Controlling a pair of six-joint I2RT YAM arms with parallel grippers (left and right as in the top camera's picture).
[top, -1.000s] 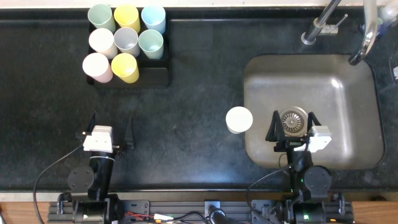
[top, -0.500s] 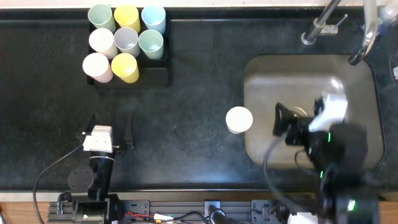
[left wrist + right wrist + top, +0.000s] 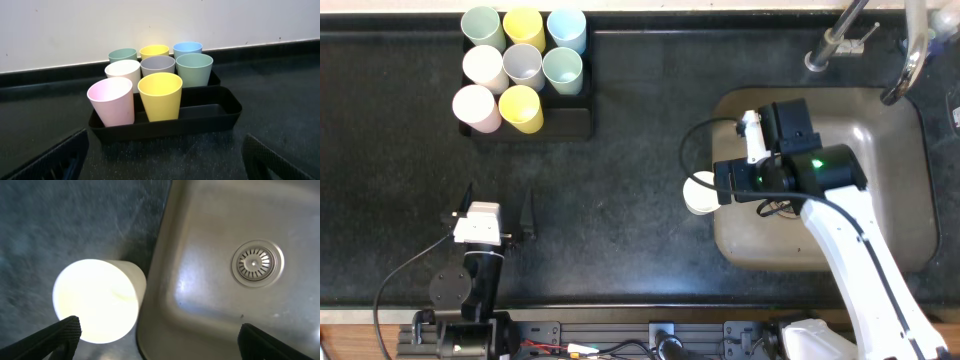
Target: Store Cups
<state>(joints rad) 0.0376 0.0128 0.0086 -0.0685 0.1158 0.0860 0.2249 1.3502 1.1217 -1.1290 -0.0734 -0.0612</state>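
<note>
Cup (image 3: 97, 300) stands on the counter (image 3: 75, 220), just left of the sink (image 3: 215, 305). Right gripper (image 3: 160, 344) hangs above, wide open and empty; it should centre on the cup, avoiding the sink's rim.

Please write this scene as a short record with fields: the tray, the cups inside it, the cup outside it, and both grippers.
tray: black tray at the back left of the counter, one front corner place free
stored cups: eight stored cups, upright, pastel colours
loose cup: white cup on the counter, beside the sink rim
left gripper: left gripper open, empty, in front of the tray
right gripper: right gripper open, above the white cup's sink-side edge, nothing between its fingers
</note>
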